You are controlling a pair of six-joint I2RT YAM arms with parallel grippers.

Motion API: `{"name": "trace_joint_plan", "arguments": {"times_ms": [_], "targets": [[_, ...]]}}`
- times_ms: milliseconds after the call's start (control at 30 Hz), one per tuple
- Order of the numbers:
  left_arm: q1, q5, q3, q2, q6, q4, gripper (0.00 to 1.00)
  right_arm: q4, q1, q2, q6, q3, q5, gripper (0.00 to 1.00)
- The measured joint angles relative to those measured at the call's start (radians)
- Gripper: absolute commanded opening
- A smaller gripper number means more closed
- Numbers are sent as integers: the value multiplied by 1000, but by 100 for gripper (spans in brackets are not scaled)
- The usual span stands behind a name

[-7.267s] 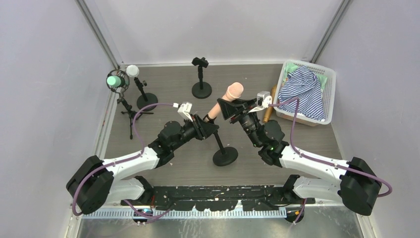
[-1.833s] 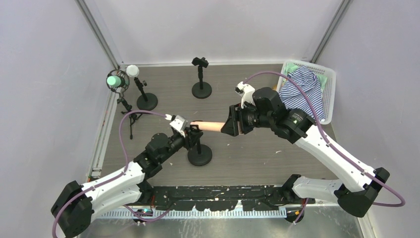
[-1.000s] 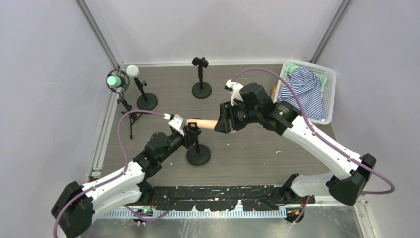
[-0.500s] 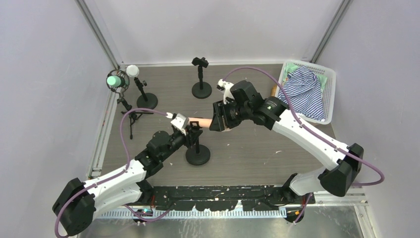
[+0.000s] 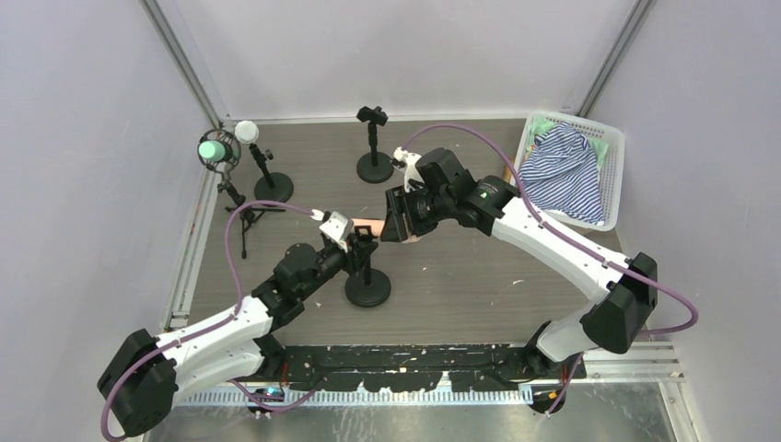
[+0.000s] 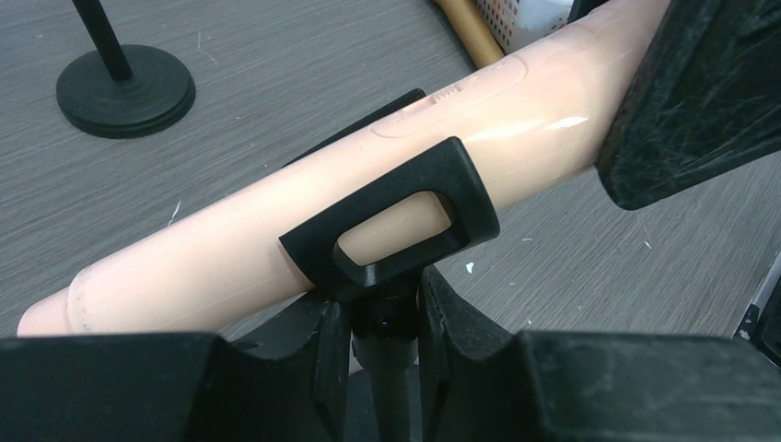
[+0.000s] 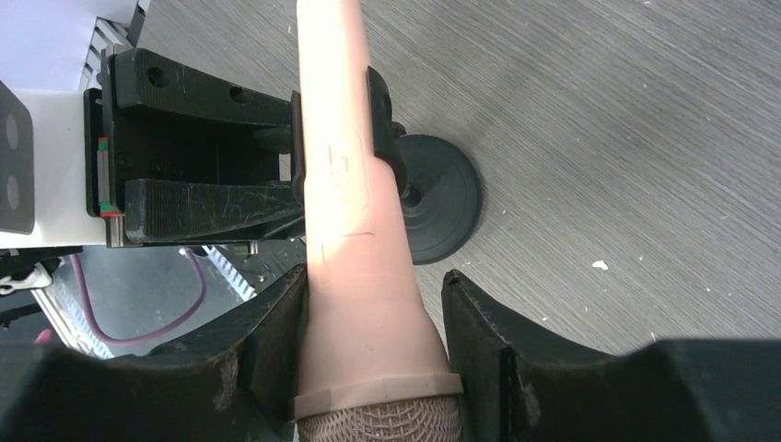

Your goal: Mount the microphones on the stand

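Observation:
The peach-pink microphone lies almost level, threaded through the black clip of a round-based stand. My left gripper is shut on the stand's neck just under the clip. My right gripper is shut on the same microphone close to its mesh head, right of the clip. At the back left a mint green microphone sits on a tripod stand. Beside it a white microphone sits on a round-based stand. A golden-brown microphone lies on the table.
An empty stand with a clip on top rises at the back centre. A white basket holding a striped cloth sits at the back right. Grey walls close in the left, back and right sides.
My right arm has moved left, sliding the peach-pink microphone further through the clip. My left gripper has kept its hold on the stand's neck.

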Motion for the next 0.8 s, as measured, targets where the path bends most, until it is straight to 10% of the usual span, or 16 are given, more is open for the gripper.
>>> {"name": "trace_joint_plan", "arguments": {"times_ms": [633,800], "targets": [[-6,-10,0,5,2,4,0,68,6,78,-15,18,-22,1],[-9,-19,0,3,0,4,0,69,6,76,-21,18,-23,36]]}}
